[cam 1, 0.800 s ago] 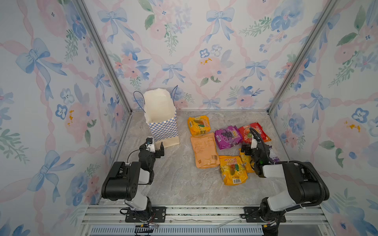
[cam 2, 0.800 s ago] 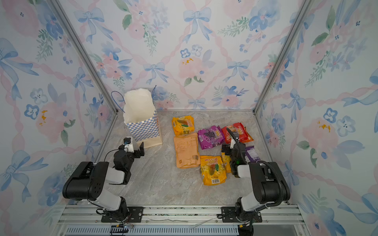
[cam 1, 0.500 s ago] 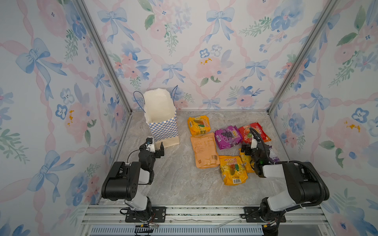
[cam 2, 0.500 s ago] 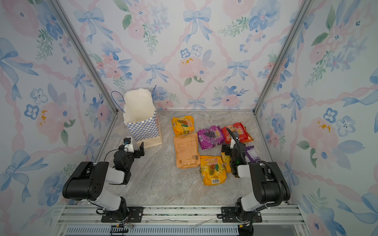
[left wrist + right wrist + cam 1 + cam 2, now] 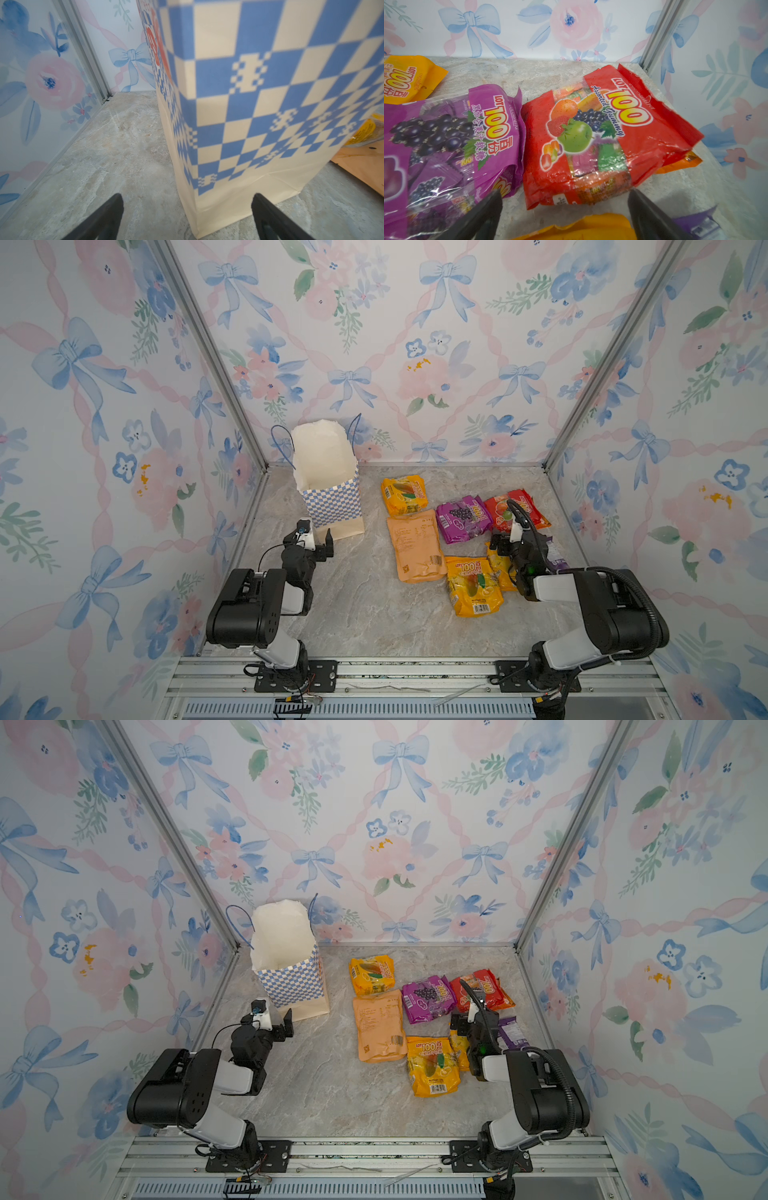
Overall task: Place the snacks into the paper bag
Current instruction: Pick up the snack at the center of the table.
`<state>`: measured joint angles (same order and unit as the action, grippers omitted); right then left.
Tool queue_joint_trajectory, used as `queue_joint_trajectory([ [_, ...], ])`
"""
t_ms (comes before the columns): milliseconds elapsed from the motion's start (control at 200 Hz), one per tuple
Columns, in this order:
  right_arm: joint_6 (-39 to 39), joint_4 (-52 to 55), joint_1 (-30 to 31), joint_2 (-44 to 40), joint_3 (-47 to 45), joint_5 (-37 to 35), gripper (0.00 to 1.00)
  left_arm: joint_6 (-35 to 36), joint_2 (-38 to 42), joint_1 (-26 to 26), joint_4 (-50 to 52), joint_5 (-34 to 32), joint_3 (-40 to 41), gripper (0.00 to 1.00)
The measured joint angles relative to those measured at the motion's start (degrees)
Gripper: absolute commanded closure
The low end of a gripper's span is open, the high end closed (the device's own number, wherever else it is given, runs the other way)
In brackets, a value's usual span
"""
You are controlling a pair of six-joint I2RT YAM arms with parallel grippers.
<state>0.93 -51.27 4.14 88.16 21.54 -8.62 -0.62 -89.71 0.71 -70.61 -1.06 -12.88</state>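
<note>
Nothing had moved since earlier. You held the left tool (image 5: 187,197) and right tool (image 5: 564,194) spread, empty; the snacks (image 5: 417,543) lay on the worktop (image 5: 365,597) beside the upright paper bag (image 5: 332,502). The first pick was pending.

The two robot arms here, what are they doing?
Nothing is held yet. The left gripper is open, low beside the base of the upright blue-and-white checkered paper bag. The right gripper is open over the soft plastic snack pouches, facing the red fruit-printed pack. All visible pouches lie on the grey marble table.
</note>
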Motion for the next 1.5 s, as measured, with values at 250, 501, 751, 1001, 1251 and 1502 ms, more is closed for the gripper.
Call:
queue_joint_trajectory([
  [250, 0.15, 0.13, 0.81, -0.17, 0.0, -1.99, 0.04, 0.0, 0.74, 0.22, -1.42, -0.28, 1.29, 0.02],
  [501, 1.81, 12.98, 4.55, -7.98, 5.38, -6.58, 0.04, -0.44, 12.24, 0.66, -1.75, -4.9, 6.01, 0.02],
  [751, 1.18, 37.0, 8.59, -15.1, 22.14, -6.43, 0.04, -4.59, 28.57, 0.87, 5.27, -10.4, 7.04, 0.02],
  [1001, -6.14, 65.61, 9.18, -10.88, 41.29, 8.72, 0.04, -10.56, 38.25, 1.03, 26.4, -11.78, -2.49, 0.02],
  [1251, -11.13, 81.07, 14.95, -6.23, 42.97, 25.68, 0.04, -16.55, 39.26, 1.03, 44.72, -11.61, -15.17, 0.02],
  [1502, -14.05, 86.03, 20.76, -6.16, 41.18, 29.92, 0.03, -21.84, 34.03, 0.74, 61.61, -9.46, -29.62, 0.02],
])
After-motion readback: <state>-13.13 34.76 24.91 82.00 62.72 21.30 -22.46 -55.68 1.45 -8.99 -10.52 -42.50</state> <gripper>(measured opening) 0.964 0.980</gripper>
